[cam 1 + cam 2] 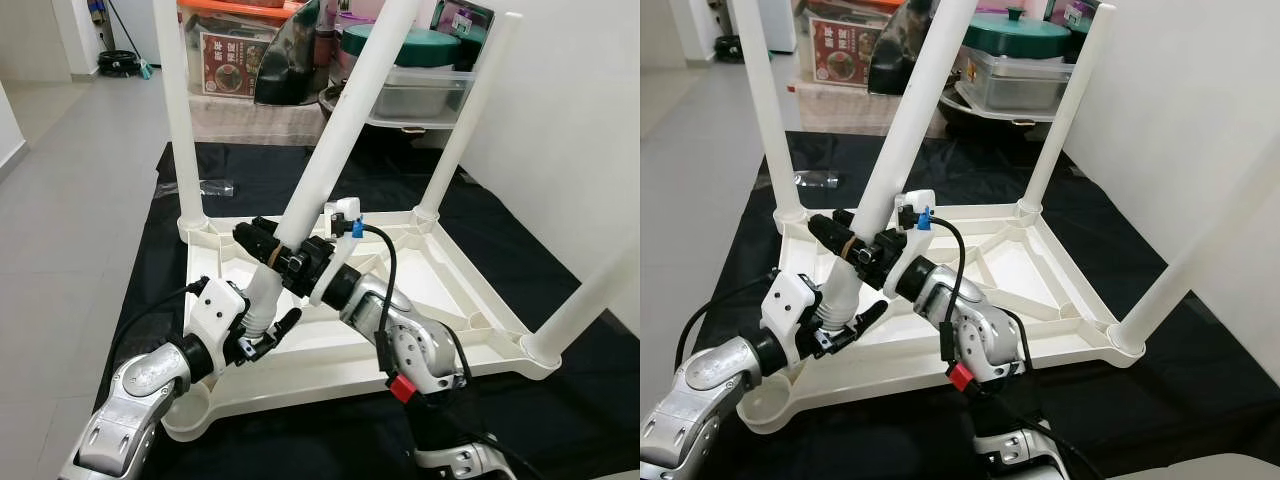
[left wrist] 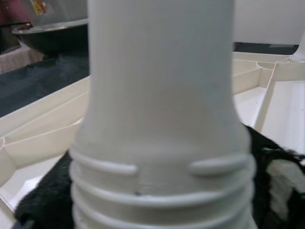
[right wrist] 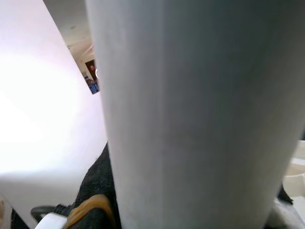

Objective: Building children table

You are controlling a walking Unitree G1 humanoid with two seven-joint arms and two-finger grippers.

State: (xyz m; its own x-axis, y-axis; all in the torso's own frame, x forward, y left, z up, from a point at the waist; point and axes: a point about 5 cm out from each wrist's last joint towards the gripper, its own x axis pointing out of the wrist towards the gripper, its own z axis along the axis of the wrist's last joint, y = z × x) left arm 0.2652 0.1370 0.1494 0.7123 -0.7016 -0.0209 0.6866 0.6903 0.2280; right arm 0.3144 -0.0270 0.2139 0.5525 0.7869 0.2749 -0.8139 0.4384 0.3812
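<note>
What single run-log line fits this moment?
both pincers grip loose leg | upturned table | three legs fitted | near-left socket empty

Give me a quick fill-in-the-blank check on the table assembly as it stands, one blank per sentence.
1. The white tabletop lies upside down on a ____ cloth.
2. ____ legs already stand upright in its corner sockets.
3. Both grippers clamp the fourth leg, which is ____ rather than upright.
4. In the left wrist view that leg's lower end shows a screw ____.

Missing words: black; three; tilted; thread
</note>
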